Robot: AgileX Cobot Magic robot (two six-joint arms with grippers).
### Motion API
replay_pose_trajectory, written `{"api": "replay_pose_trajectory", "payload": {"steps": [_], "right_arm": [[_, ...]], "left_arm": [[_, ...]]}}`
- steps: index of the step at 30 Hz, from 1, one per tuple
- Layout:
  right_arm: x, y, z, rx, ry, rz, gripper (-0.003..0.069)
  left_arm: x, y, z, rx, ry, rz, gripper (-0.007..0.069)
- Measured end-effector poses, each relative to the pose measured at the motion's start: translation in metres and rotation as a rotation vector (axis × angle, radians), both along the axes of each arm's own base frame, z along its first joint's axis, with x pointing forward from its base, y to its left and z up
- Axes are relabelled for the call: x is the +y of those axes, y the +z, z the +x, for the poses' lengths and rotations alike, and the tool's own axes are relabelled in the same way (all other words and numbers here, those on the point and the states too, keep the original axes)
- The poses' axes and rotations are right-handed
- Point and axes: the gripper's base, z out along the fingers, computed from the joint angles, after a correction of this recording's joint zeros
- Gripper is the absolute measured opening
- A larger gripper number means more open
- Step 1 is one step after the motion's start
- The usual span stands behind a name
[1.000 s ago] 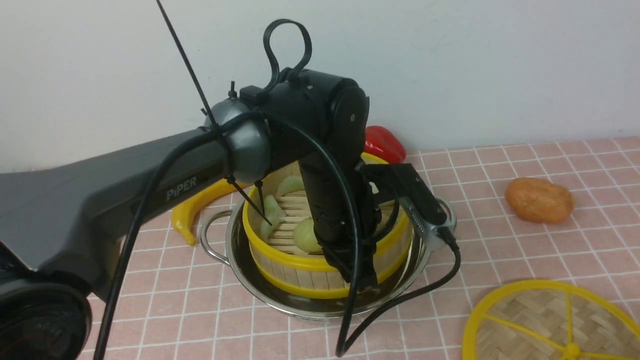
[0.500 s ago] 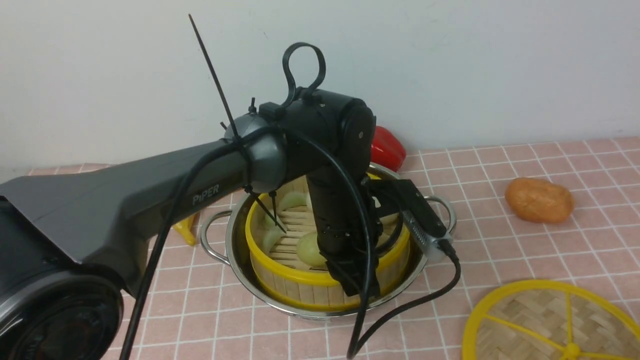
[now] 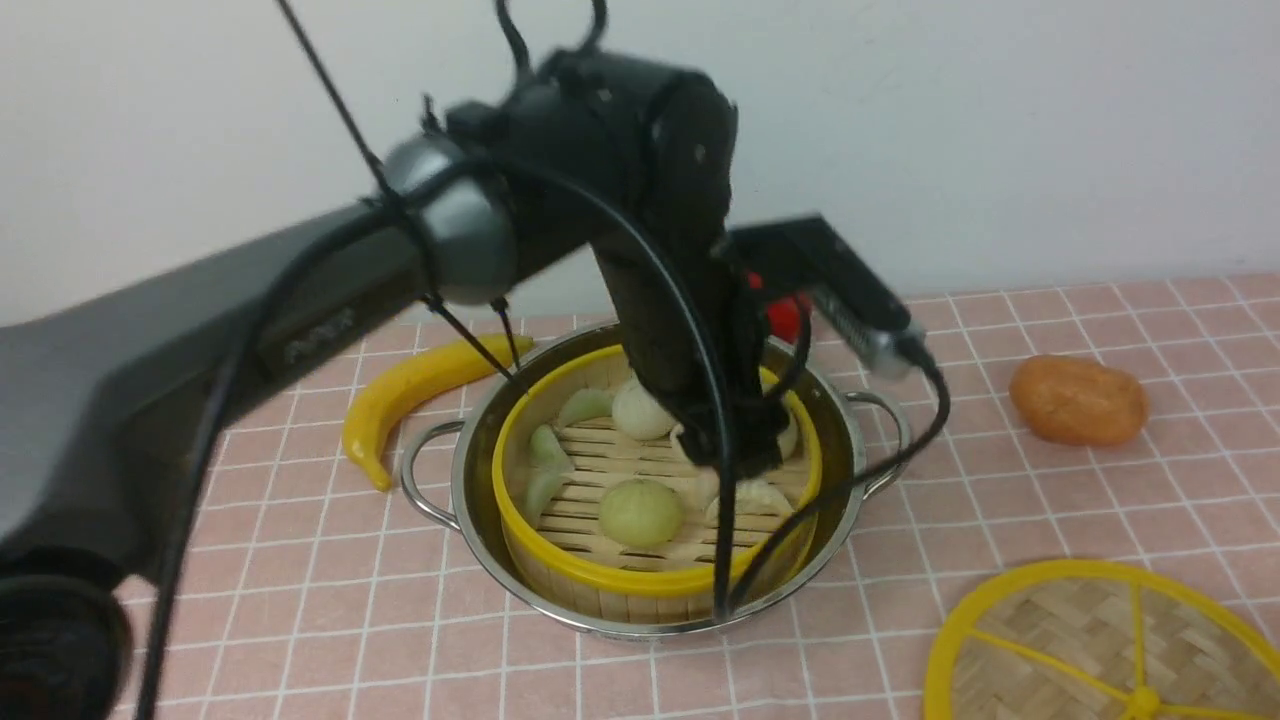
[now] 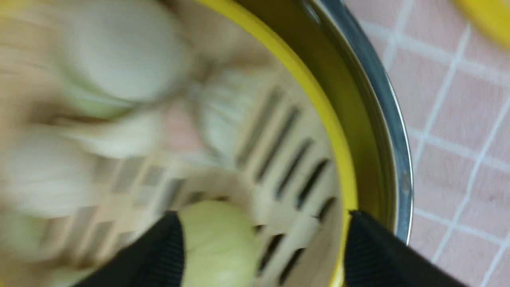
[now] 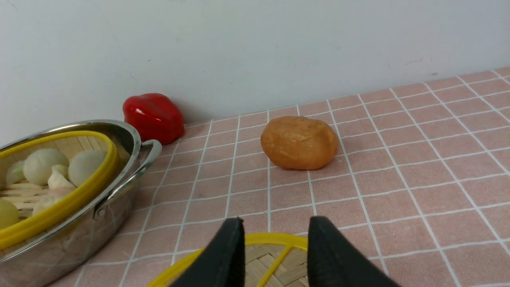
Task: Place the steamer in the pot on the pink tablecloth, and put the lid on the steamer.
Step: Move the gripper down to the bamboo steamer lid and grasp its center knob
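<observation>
Tools first: our left tool stands wide apart above the basket and grips nothing, its two fingers parted over the food and the rim. Our right tool is open too, empty, with the lid showing beyond its fingertips.

What has just changed is at the left. Half a second ago that arm was low, its end down at the near side of the steamer; now it has risen, and we see far more of the slatted floor with its pale buns. The steamer itself has settled a little and sits inside the steel pot, its yellow rim close to level, the pot's wall around it. The pot has kept its place on the pink cloth, between its two wire handles.

For the task, this means we can judge the first half done: the steamer is in and let go. The lid lies flat on the cloth, well apart from the pot, toward our right, so covering comes next. We would clear the left arm from over the basket first, since it would block the lid, then have the right tool take the lid by its thick rim. A lopsided grip could tip it.
</observation>
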Motion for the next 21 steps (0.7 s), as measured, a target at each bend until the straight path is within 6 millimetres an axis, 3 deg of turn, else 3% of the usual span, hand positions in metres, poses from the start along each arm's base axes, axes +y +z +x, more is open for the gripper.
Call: {"api": "replay_pose_trajectory", "payload": {"steps": [2, 3, 6, 7, 8, 11, 13, 17, 21], "right_arm": [[0.0, 0.0, 0.0, 0.0, 0.0, 0.0, 0.0243], [0.0, 0.0, 0.0, 0.0, 0.0, 0.0, 0.0243], [0.0, 0.0, 0.0, 0.0, 0.0, 0.0, 0.0243], [0.0, 0.0, 0.0, 0.0, 0.0, 0.0, 0.0243], [0.0, 0.0, 0.0, 0.0, 0.0, 0.0, 0.0243], [0.0, 0.0, 0.0, 0.0, 0.0, 0.0, 0.0243], [0.0, 0.0, 0.0, 0.0, 0.0, 0.0, 0.0243], [0.0, 0.0, 0.0, 0.0, 0.0, 0.0, 0.0243], [0.0, 0.0, 0.0, 0.0, 0.0, 0.0, 0.0243]], "left_arm": [[0.014, 0.034, -0.003, -0.071, 0.056, -0.058, 0.0225], [0.027, 0.058, -0.009, -0.115, 0.091, -0.095, 0.0102], [0.051, 0.09, -0.017, -0.178, 0.163, -0.149, -0.0001], [0.052, 0.093, -0.018, -0.182, 0.166, -0.153, -0.0004], [0.07, 0.117, -0.028, -0.224, 0.211, -0.208, -0.002], [0.085, 0.136, -0.038, -0.246, 0.24, -0.269, -0.0018], [0.098, 0.159, -0.054, -0.25, 0.257, -0.383, 0.0006], [0.106, 0.175, -0.068, -0.266, 0.259, -0.443, 0.0044], [0.107, 0.179, -0.07, -0.284, 0.259, -0.456, 0.0081]]}}
